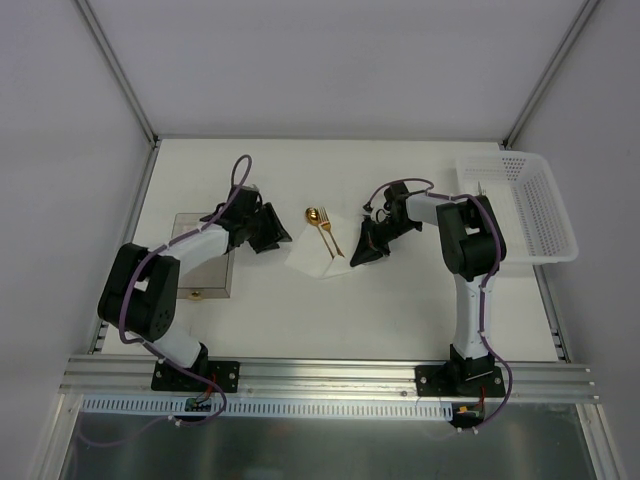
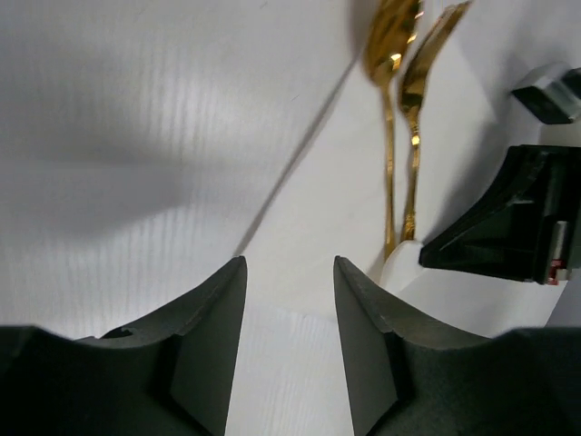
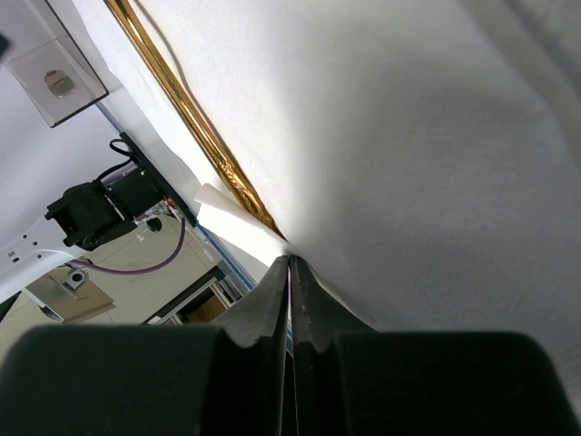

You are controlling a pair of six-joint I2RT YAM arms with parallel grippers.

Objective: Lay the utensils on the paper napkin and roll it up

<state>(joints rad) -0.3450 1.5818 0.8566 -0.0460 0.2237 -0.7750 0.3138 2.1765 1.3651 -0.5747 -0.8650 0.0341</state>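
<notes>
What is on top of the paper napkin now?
A gold fork and spoon lie side by side on the paper napkin. Their handle tips are hidden under the corner pinched up by the right hand.

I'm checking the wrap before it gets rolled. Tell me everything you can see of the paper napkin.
The napkin is a thin, white, square paper sheet on the table, turned like a diamond from above. A gold spoon and fork lie side by side on it. The right hand pinches its right corner, fingers shut, and the paper there curls up beside the handle ends. The left hand stands open at its left edge; whether it touches is unclear.
</notes>
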